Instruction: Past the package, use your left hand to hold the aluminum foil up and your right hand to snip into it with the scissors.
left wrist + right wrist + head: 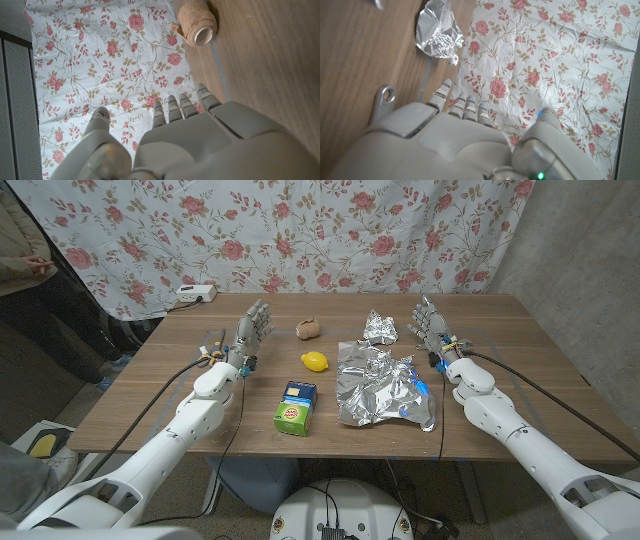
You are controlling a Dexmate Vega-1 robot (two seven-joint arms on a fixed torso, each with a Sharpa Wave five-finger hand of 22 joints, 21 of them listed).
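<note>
A large crinkled sheet of aluminum foil (385, 388) lies on the wooden table right of centre. A smaller crumpled foil piece (379, 328) (437, 30) sits behind it. The package (296, 407), a blue and green box, stands near the front middle. My left hand (252, 332) (190, 135) is raised at the left with fingers apart, holding nothing. At the right, beside the foil, my right hand (432, 325) (455, 130) is also up, fingers spread and empty. A grey metal loop (384, 97), possibly a scissors handle, lies on the table by this hand.
A yellow lemon (314, 361) lies between the package and a tan bandage roll (309, 330) (197, 22). A white power strip (195, 293) sits at the back left. A floral curtain (330, 230) hangs behind the table. A person's arm (25, 265) shows at far left.
</note>
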